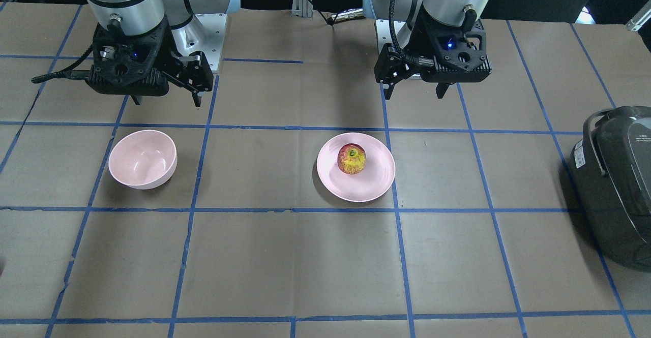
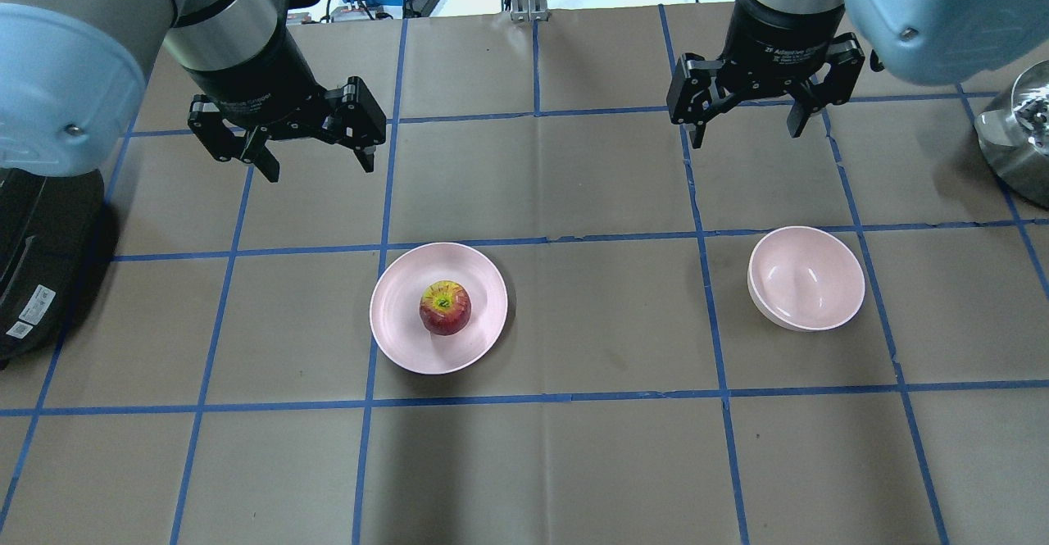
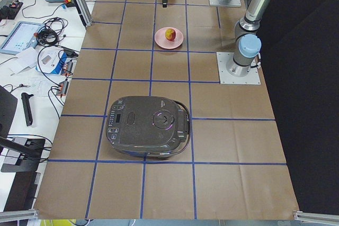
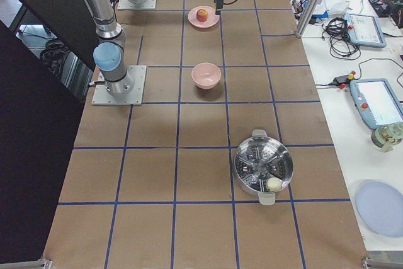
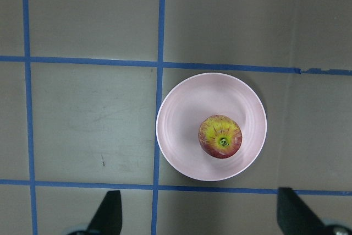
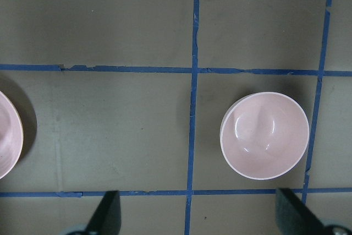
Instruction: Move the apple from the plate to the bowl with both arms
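Observation:
The small red-and-yellow apple (image 2: 445, 307) sits stem up on the flat pale pink plate (image 2: 401, 324), left of the table's middle in the overhead view. It also shows in the front view (image 1: 352, 158) and in the left wrist view (image 5: 220, 136). The deep pink bowl (image 2: 806, 279) stands empty to the right and shows in the right wrist view (image 6: 264, 135). My left gripper (image 2: 320, 164) hangs open and empty above the table, behind and left of the plate. My right gripper (image 2: 746, 133) hangs open and empty behind the bowl.
A dark rice cooker (image 2: 33, 266) sits at the table's left end. A steel steamer pot (image 2: 1016, 135) stands at the right end. Blue tape lines grid the brown table. Cables and devices lie beyond the far edge.

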You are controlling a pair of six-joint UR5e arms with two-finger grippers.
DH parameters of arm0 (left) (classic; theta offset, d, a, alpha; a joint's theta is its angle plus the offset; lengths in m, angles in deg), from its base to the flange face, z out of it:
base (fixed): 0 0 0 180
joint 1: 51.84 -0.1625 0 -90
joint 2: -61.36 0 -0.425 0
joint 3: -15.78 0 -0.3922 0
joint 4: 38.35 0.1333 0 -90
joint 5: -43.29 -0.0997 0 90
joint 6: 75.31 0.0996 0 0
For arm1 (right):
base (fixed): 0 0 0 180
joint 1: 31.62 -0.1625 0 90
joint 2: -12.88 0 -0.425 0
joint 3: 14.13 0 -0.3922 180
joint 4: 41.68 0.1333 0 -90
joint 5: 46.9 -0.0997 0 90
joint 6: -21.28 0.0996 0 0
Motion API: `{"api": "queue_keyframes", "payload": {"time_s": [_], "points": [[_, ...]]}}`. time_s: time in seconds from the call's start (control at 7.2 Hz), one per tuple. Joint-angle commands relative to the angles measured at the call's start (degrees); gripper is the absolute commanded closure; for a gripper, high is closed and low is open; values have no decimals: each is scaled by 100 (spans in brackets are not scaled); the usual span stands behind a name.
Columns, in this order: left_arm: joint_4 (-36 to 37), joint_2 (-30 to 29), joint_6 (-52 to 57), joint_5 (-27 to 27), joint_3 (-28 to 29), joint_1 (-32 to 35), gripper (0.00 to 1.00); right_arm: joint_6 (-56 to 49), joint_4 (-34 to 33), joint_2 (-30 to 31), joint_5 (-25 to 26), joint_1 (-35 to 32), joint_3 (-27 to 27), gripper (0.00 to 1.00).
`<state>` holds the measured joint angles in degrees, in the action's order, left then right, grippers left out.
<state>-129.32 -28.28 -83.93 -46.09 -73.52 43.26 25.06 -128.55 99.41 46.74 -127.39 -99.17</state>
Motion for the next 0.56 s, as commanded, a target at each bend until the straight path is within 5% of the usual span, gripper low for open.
{"api": "queue_keyframes", "payload": {"time_s": [0.0,0.42], "points": [[0,0,0,0,0,-9,0,-113,-23,-5,-4,15,-39,0],[0,0,0,9,0,0,0,-1296,-136,-5,-82,933,-502,1]]}}
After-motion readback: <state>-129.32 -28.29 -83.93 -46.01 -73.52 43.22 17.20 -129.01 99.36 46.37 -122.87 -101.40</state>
